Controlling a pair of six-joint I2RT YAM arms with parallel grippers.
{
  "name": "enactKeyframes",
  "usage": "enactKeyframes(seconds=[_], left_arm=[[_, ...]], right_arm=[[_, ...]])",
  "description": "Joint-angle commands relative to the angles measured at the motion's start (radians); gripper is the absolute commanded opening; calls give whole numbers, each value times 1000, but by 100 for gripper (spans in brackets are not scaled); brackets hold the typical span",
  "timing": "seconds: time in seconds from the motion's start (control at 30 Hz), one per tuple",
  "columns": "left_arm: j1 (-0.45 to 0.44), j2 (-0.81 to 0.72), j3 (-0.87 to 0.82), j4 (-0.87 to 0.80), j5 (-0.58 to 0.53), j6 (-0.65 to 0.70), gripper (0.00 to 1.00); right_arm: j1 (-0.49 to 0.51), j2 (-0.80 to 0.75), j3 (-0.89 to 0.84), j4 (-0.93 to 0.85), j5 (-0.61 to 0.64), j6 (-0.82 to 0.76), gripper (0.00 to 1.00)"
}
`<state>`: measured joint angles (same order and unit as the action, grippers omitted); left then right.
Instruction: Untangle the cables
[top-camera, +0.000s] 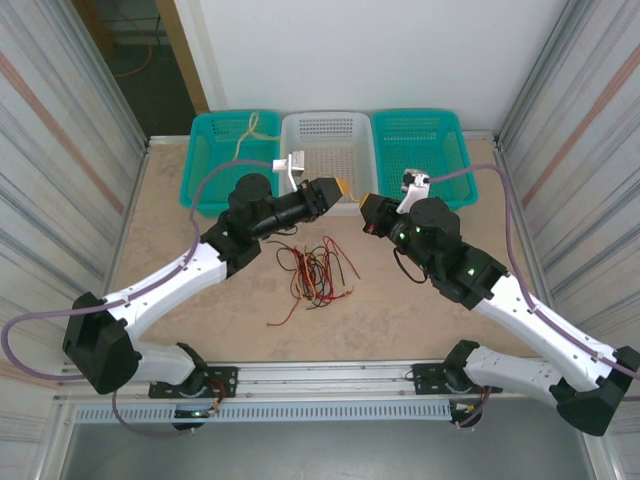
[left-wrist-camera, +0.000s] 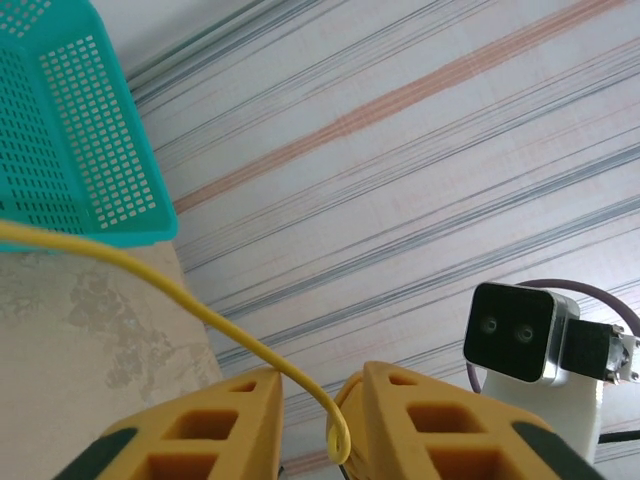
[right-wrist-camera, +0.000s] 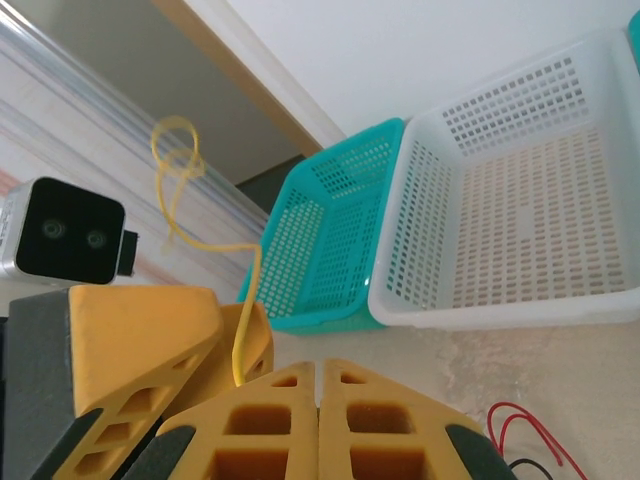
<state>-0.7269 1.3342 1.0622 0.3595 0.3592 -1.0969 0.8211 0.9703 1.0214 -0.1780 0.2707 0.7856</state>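
Observation:
A loose tangle of red, black and yellowish cables (top-camera: 315, 270) lies on the table in front of both arms. My left gripper (top-camera: 343, 187) hovers above and behind it, near the white basket. In the left wrist view its jaws (left-wrist-camera: 320, 385) stand apart, and a thin yellow cable (left-wrist-camera: 200, 310) runs between them, its curled end beside the right finger. In the right wrist view that yellow cable (right-wrist-camera: 257, 270) rises from the left gripper's fingers (right-wrist-camera: 140, 330) to a loop. My right gripper (right-wrist-camera: 318, 372) is shut, most likely on that yellow cable, close beside the left one (top-camera: 362, 207). Red cable loops (right-wrist-camera: 520, 420) show at the lower right.
Three baskets line the back edge: a teal one (top-camera: 205, 165) with the yellow cable (top-camera: 245, 135) above it, a white one (top-camera: 328, 125) and another teal one (top-camera: 418, 135). Striped walls (top-camera: 60, 150) close both sides. Lilac-grey hoses (top-camera: 505, 210) arc off the arms.

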Motion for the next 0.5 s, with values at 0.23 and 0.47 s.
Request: enactKeyframes(seconds=[0.23, 0.47], left_arm=[[17, 29, 59, -21, 24, 12, 25], [58, 12, 75, -85, 45, 53, 5]], right_arm=[[29, 44, -14, 54, 0, 21, 0], [37, 66, -3, 30, 2, 22, 2]])
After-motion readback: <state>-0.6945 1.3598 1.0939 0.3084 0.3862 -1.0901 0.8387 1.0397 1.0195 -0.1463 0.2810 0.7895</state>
